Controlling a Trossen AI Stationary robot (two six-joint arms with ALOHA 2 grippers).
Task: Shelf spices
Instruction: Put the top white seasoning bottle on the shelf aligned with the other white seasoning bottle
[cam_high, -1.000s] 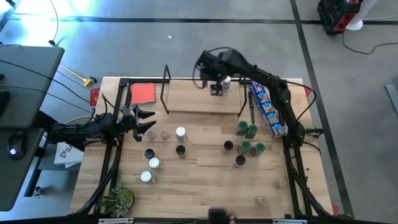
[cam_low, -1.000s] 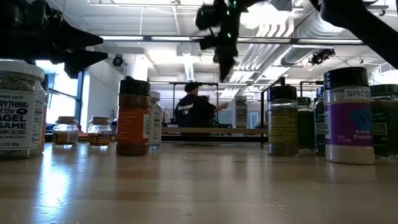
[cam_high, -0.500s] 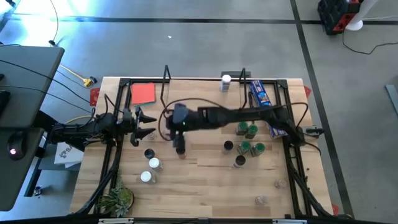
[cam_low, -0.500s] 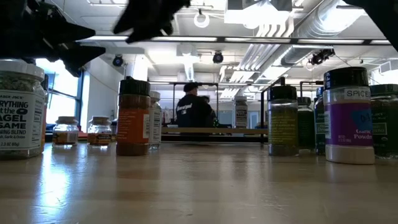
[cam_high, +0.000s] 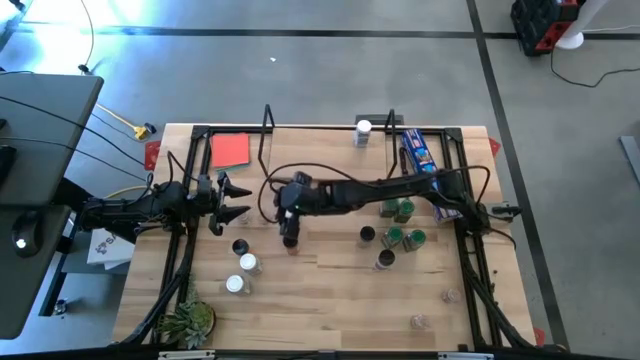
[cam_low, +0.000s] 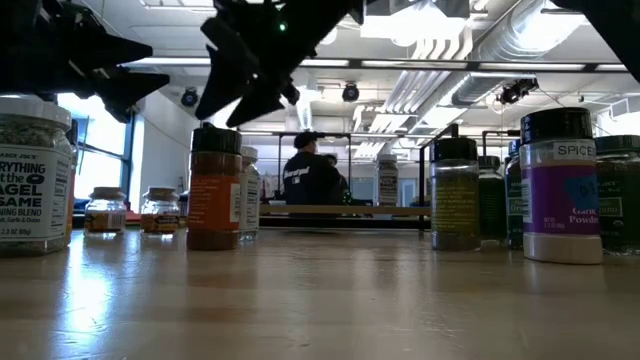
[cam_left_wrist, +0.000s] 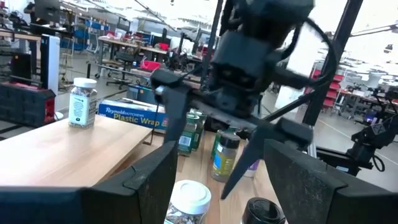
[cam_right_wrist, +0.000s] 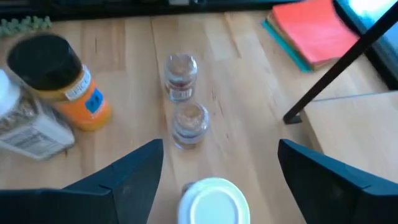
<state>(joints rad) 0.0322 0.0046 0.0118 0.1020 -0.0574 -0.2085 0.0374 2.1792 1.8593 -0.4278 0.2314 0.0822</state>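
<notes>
- The right gripper (cam_right_wrist: 219, 152) hangs over the open table in front of the shelf (cam_high: 325, 160), towards that rack's left end. Its jaws are spread wide and hold nothing, and the white-lidded jar (cam_right_wrist: 211, 198) sits directly beneath, between them.
- Risk: a descent slightly off-centre would land a finger on the lid instead of beside it, tipping the jar or shoving it away from the shelf.
- The orange jar with the black lid (cam_right_wrist: 56, 81) stands just beside the target, on the side away from the shelf. One wide finger could clip it on the way down and knock it over.
- Two small clear jars (cam_right_wrist: 189, 121) stand close by, left of the target, in front of the shelf's left end. They look light, and a sweep of the arm would probably scatter them.
- The arm hides the target from above, so how well the jaws are centred is probably, not certainly, good.
- The left gripper (cam_high: 232, 198) waits just off the shelf's left front corner, jaws apart and empty. It is near enough that a carelessly lifted jar could strike it.
- One jar (cam_high: 362, 129) already stands on the shelf near its right end. The black uprights at the shelf's ends could snag a carried jar that is brought in too low.
</notes>
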